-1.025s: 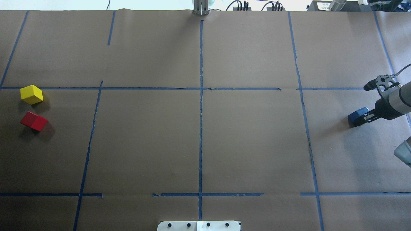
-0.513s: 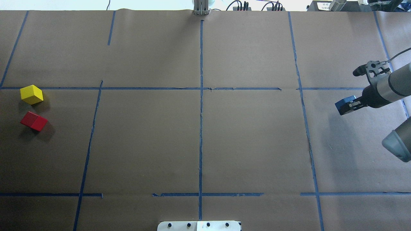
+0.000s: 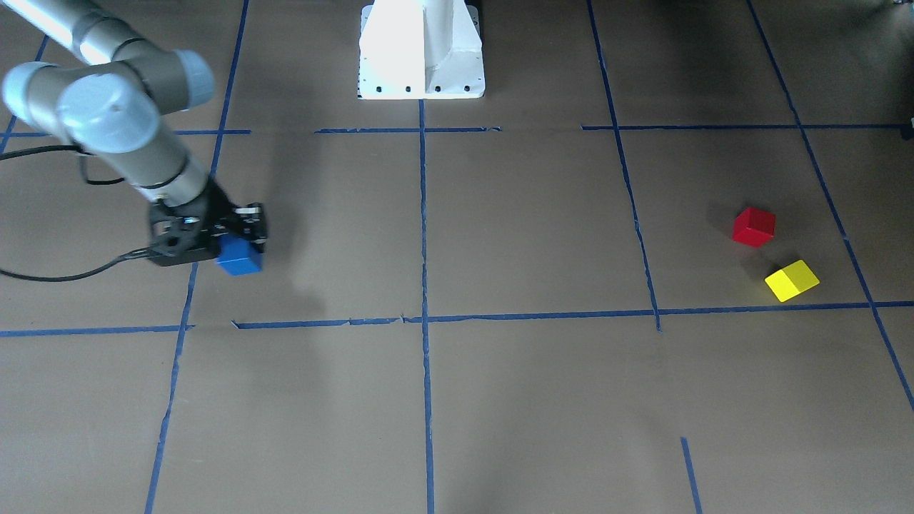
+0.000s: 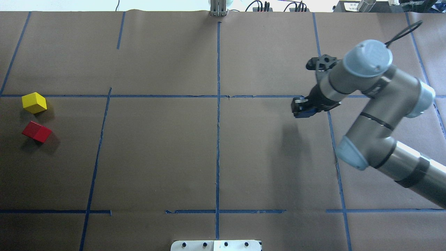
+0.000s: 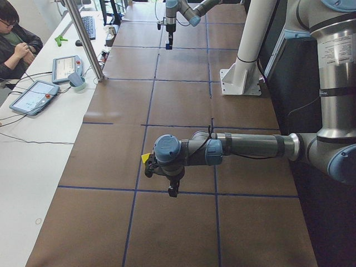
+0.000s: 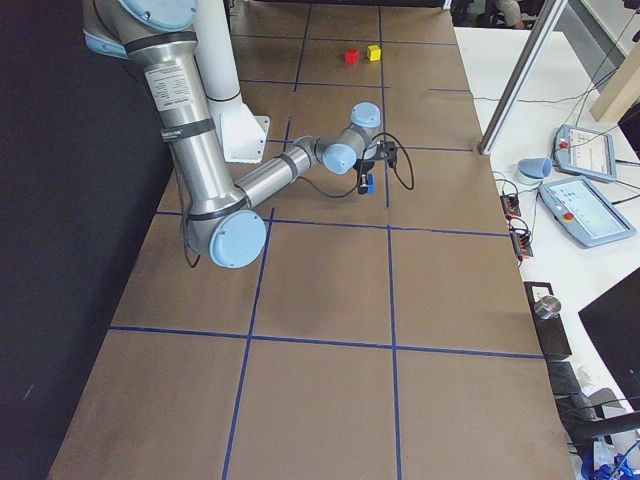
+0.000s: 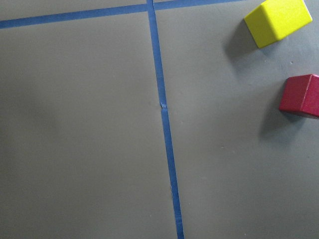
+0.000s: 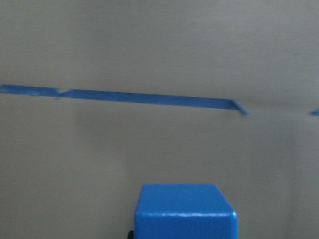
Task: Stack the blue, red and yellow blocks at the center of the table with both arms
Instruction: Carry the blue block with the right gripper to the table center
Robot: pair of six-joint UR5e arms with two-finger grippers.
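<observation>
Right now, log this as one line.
right fingers: shut on blue block | left fingers: unclear | red block, yellow block: on table, unstacked

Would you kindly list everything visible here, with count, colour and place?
blue block: one, blue, lifted above the table's right half
red block: one, red, on the table's left end
yellow block: one, yellow, beside the red block, not touching
table: one, brown, blue tape lines
machine base: one, white, at the table's robot edge
pendants: two, grey, on the side bench
person: one, dark top, seated at the bench
right gripper: one, black, shut on the blue block
left gripper: one, black, above the table's left end
</observation>
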